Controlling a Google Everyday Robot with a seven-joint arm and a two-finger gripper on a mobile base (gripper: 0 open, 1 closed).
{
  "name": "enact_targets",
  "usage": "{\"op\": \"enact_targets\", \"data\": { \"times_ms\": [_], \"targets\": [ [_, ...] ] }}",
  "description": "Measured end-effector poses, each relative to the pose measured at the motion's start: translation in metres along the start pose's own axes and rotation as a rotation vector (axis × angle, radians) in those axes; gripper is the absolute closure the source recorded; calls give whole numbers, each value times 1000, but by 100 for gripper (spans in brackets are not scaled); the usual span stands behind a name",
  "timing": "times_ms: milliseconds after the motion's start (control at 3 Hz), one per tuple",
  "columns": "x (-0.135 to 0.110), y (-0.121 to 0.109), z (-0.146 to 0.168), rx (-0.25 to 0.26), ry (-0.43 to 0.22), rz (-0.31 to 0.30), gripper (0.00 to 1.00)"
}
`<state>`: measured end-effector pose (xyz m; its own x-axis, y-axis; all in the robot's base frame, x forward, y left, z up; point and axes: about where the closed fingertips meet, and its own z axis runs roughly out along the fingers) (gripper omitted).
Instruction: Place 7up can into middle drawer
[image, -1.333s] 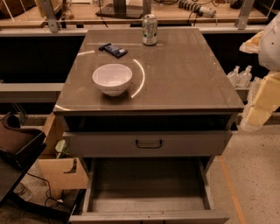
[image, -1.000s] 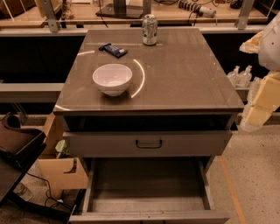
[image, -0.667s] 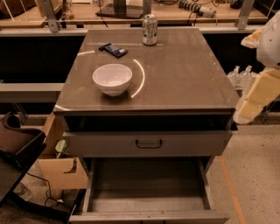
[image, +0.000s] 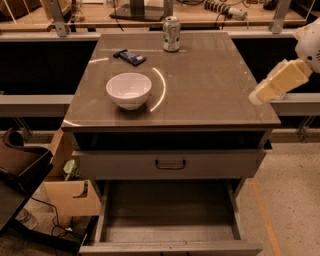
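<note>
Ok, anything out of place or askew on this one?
Nothing stands out. The can stands upright at the far edge of the top, the bowl sits upright, the lower drawer is pulled out straight, and the gripper hangs beside the right edge.

— What sort of place is this?
— A robotics lab or workshop, I'd say. A workbench (image: 100, 22) along the back carries a power strip (image: 226, 9), the floor (image: 295, 200) is bare speckled concrete, and loose wires (image: 45, 220) trail beside a cardboard box (image: 72, 192).
— Anything else?
— The robot's cream gripper (image: 265, 90) hangs at the right edge of a grey metal cabinet (image: 200, 75)
</note>
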<state>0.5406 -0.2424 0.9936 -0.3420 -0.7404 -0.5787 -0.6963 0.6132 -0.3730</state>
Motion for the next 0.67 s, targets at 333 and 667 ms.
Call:
{"op": "enact_targets", "data": {
  "times_ms": [333,667],
  "targets": [
    [-28,-50,29,64,-225,85,0],
    [-63,-77,58,90,-435,154,0]
  ]
}}
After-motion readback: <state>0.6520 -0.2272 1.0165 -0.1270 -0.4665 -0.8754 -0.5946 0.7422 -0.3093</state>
